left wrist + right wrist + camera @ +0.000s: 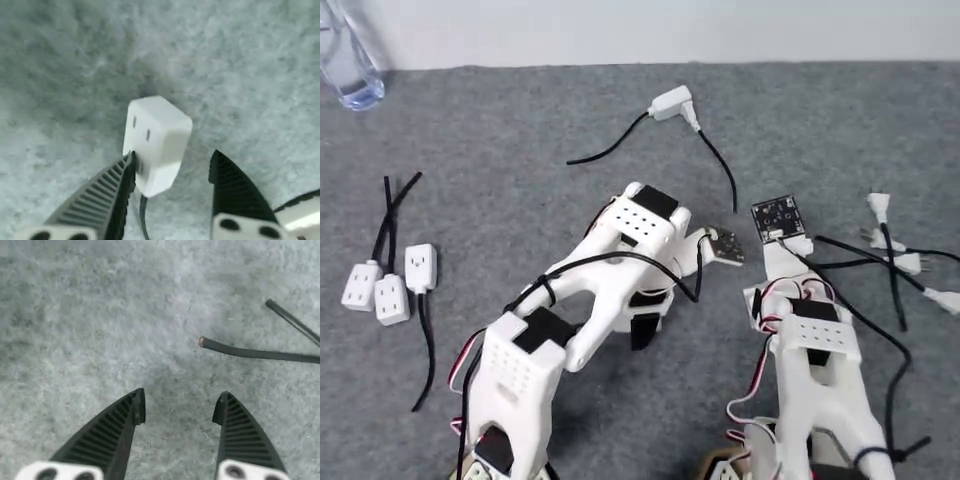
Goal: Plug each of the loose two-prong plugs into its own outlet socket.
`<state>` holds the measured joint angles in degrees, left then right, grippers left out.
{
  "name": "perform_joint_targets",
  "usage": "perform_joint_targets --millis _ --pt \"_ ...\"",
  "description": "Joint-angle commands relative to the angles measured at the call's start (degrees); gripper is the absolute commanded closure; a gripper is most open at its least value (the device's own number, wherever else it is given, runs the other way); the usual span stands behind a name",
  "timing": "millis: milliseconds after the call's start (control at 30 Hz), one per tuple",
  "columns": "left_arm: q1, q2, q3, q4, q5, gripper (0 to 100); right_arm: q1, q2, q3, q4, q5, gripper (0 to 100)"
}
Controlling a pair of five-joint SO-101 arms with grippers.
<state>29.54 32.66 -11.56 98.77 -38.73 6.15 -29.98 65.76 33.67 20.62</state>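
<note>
A white outlet socket with two slots lies on the grey carpet between the fingers of my left gripper. The gripper is open: one finger touches the socket's side and the other stands apart from it. In the high view the left arm hides this socket. My right gripper hangs open over bare carpet, close to a black cable's cut end. Four loose two-prong plugs lie at the right. Three more sockets lie at the left.
A white connector with black cables off both ends lies at the back centre. A clear bottle stands at the back left corner. The plugs' black cables cross beside the right arm.
</note>
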Motion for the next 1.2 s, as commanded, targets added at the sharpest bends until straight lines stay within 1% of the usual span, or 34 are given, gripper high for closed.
perform_joint_targets --millis 0,367,733,900,967,1167 --pt "0.18 -6.15 4.44 -0.44 0.53 77 1.54 1.45 -2.81 -1.27 0.88 77.2" --pt "0.18 -10.37 9.89 -0.88 2.29 77 1.63 2.86 -3.43 -1.27 0.88 77.2" --pt "-0.09 -9.93 10.42 -9.14 2.64 77 1.54 2.86 -3.43 -1.10 0.88 77.2" --pt "-0.09 -9.93 16.04 -15.03 2.46 77 1.45 2.95 -3.43 -1.10 1.05 77.2" --pt "-0.09 -9.93 18.33 -16.97 2.46 77 1.27 3.30 -3.43 -1.10 2.46 77.2" --pt "-0.44 -9.93 19.65 -18.90 2.46 77 1.19 3.30 -3.43 -1.19 2.64 77.2"
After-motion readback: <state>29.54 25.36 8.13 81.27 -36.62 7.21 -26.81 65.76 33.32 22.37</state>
